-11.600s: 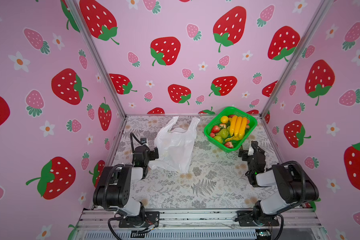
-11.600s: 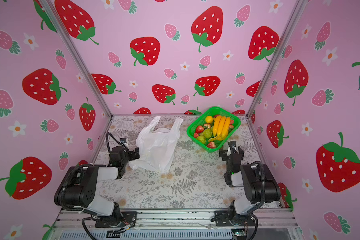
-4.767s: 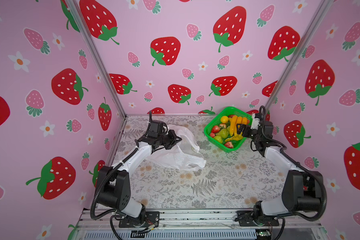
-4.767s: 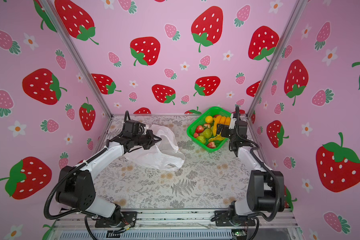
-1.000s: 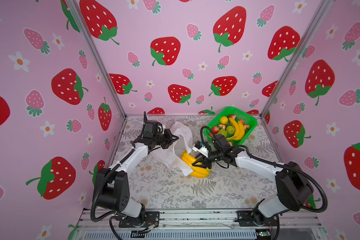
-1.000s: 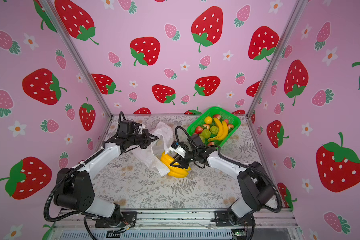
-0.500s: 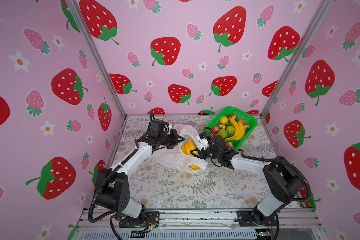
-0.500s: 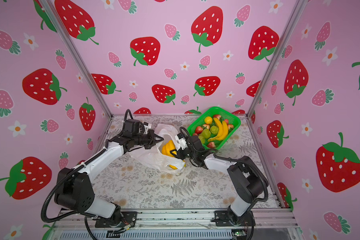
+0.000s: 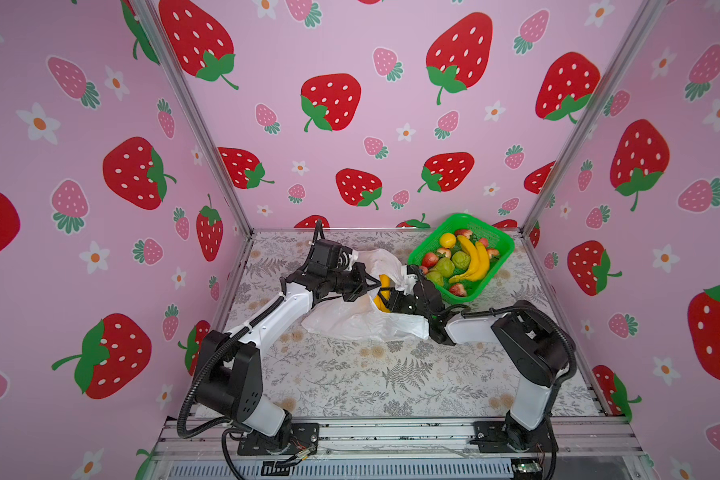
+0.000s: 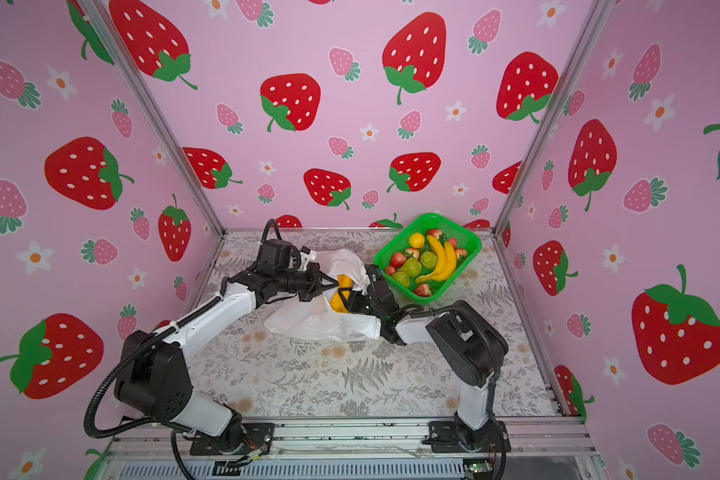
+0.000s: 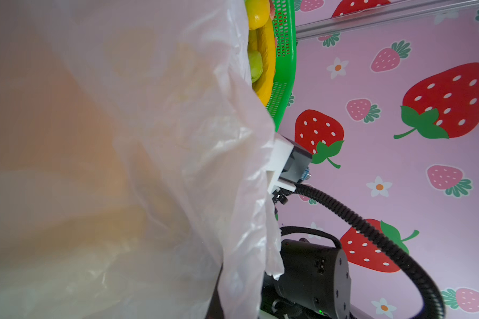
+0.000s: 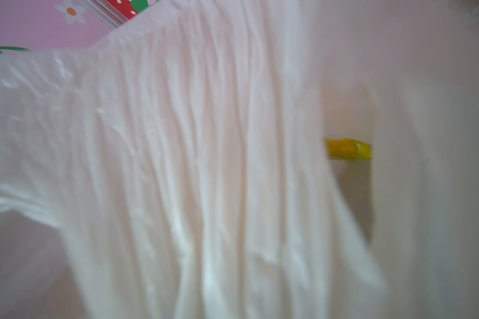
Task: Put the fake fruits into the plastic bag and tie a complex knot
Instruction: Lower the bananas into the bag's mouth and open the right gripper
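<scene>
The plastic bag (image 9: 362, 322) (image 10: 321, 322) lies white and crinkled on the table's middle, its mouth lifted toward the back. My left gripper (image 9: 373, 285) (image 10: 329, 286) is shut on the bag's upper rim. In the mouth sits a yellow banana bunch (image 9: 384, 282) (image 10: 344, 283), with my right gripper (image 9: 391, 300) (image 10: 348, 301) closed around it from the right. More fake fruits fill the green basket (image 9: 504, 245): bananas (image 9: 476, 262), a lemon (image 9: 447, 240), green pears (image 9: 444, 266) and strawberries (image 9: 430, 259). Bag film (image 11: 150, 165) (image 12: 177, 165) covers both wrist views and hides the jaws; a yellow tip (image 12: 346, 149) shows. No knot is in view.
The green basket (image 10: 472, 245) (image 11: 284, 55) stands at the back right, close behind the right wrist. Pink strawberry walls close in the back and both sides. The flowered tabletop (image 9: 391, 374) stretches from the bag to the front rail.
Over the last second my right gripper carried the banana bunch from above the table in front of the bag up into the bag's mouth. The left gripper stayed shut on the rim, lifting it slightly.
</scene>
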You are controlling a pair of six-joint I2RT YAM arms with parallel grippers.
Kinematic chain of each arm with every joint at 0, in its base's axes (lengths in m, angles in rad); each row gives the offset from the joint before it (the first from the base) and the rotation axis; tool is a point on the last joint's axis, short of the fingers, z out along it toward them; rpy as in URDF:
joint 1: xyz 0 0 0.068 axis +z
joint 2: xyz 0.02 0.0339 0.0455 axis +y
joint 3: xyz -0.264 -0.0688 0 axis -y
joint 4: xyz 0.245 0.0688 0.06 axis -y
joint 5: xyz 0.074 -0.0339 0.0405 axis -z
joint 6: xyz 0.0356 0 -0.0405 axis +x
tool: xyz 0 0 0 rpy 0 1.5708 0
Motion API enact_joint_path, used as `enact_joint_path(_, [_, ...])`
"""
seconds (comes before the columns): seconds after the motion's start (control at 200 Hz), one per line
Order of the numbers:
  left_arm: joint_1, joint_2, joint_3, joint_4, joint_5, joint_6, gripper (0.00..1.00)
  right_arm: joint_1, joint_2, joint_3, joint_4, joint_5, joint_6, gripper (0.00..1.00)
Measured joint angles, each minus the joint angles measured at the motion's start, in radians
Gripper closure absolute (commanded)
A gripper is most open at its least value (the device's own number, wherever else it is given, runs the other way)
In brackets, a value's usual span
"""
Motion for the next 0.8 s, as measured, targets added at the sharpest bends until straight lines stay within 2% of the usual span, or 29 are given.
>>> enact_joint_path(0.2, [0.0, 0.001, 0.0, 0.026, 0.003, -0.017, 0.99, 0.029, 0.102, 0.077, 0.044, 0.045, 0.084, 0.56])
enact_joint_path(0.32, [0.005, 0.001, -0.002, 0.039, 0.008, -0.026, 0.99, 0.03, 0.138, 0.097, 0.086, 0.017, 0.1, 0.49])
enact_joint_path(0.34, [0.006, 0.001, -0.002, 0.04, 0.01, -0.027, 0.99, 0.03, 0.14, 0.097, 0.092, 0.009, 0.1, 0.44])
enact_joint_path(0.42, [0.013, 0.001, -0.002, 0.042, 0.012, -0.031, 0.98, 0.026, 0.136, 0.089, 0.109, -0.017, 0.088, 0.39])
enact_joint_path(0.635, [0.047, 0.001, -0.005, 0.042, 0.018, -0.034, 0.97, -0.014, -0.007, -0.053, 0.097, -0.086, -0.003, 0.24])
enact_joint_path(0.801, [0.085, 0.001, -0.015, 0.047, 0.014, -0.035, 0.98, -0.08, -0.174, -0.124, 0.02, -0.164, -0.138, 0.22])
